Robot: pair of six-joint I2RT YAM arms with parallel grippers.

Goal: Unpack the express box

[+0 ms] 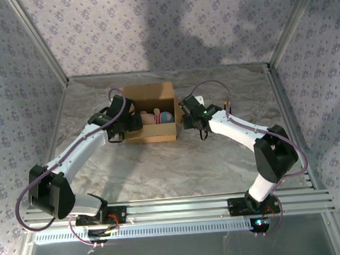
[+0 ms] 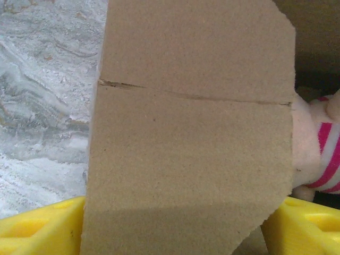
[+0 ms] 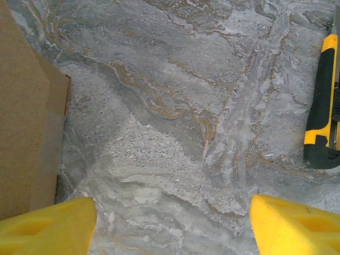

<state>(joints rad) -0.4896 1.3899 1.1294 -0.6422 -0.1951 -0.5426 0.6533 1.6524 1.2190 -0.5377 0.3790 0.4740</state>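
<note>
The box (image 1: 153,133) sits on the bench (image 1: 161,174), near the far side and about in the middle. It is open at the top. A pink and cream doll (image 1: 159,117) lies inside it.

The left hand (image 2: 172,227) is at the left side of the box, reaching over the edge. Its 2 yellow fingers (image 2: 37,227) are spread wide apart. A brown flap (image 2: 191,133) of the box lies in the space between them and hides their inner edges. The fingers do not pinch it, so this hand is released. Past the flap, on the right, a bit of the doll's pink and white stripes peeks out.

The right hand (image 3: 172,223) is just beside the right side of the box, over bare bench. Its 2 fingers are also spread wide, with nothing between them. It is released too. The box's side shows at the left edge of its camera view. A yellow and black knife (image 3: 321,101) lies on the bench to the right of this hand, apart from the box.
</note>
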